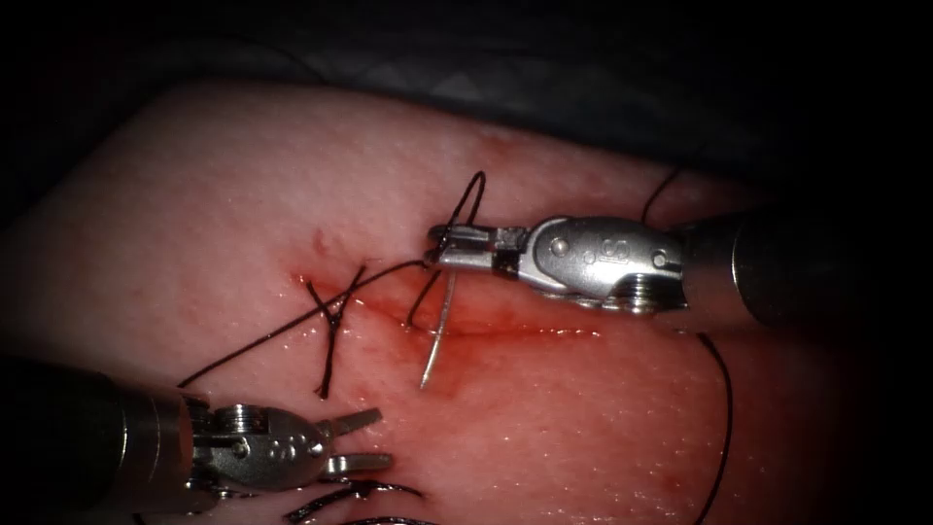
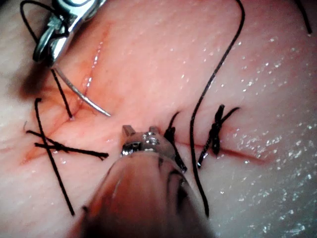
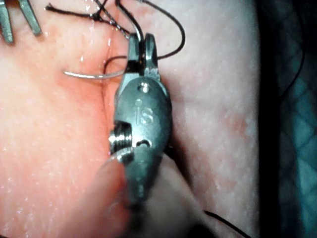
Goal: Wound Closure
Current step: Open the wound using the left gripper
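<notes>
In the endoscope view the light falls on the middle of the frame, so the tissue [image 1: 583,428] is bright there and fades to black at all four corners and along the upper edge. The metal of the right tool [image 1: 437,248] gives strong white glare, and the needle [image 1: 439,326] in its closed jaws shines thinly. The left tool [image 1: 374,442], at lower left with jaws apart, is half in darkness and its shaft is almost lost. Small wet sparkles lie on the red fluid [image 1: 505,331]. In the left wrist view the light is hard and pale, with many glints on the tissue [image 2: 277,74] and a dark shadow beside the right tool [image 2: 49,47].
</notes>
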{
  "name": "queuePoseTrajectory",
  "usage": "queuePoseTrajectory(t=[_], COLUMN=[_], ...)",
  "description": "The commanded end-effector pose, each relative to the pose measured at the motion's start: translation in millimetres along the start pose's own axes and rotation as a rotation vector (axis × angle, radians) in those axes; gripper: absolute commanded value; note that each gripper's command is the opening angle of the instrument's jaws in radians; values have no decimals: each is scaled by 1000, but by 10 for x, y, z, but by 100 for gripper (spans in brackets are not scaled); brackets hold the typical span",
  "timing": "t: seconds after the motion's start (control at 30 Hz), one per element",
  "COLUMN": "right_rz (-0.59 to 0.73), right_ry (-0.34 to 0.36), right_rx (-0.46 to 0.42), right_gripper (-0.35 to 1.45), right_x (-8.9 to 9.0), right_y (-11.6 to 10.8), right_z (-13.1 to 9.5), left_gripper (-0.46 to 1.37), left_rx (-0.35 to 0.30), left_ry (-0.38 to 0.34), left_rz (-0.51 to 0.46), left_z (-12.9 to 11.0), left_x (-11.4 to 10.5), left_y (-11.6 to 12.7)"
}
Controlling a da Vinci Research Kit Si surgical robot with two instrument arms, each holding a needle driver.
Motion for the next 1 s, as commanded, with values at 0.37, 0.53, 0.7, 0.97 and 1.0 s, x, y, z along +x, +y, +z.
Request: queuePoseTrajectory(t=[0.37,0.53,0.7,0.97,1.0], right_rz=[-80,-134,-163,-178,-178], right_ry=[13,16,21,31,31], right_rx=[-51,-71,-79,-79,-79], right_gripper=[-35,-35,-35,-35,-35], right_x=[16,30,41,54,54], right_y=[13,24,31,37,38], right_z=[-9,-13,-17,-27,-28], left_gripper=[64,48,56,44,44], left_rx=[-132,-53,-54,-51,-51], left_ry=[3,3,4,9,9], left_rz=[24,20,19,13,13], left_z=[-3,0,-2,1,1], left_x=[9,14,16,21,21], left_y=[-5,-5,-6,-14,-15])
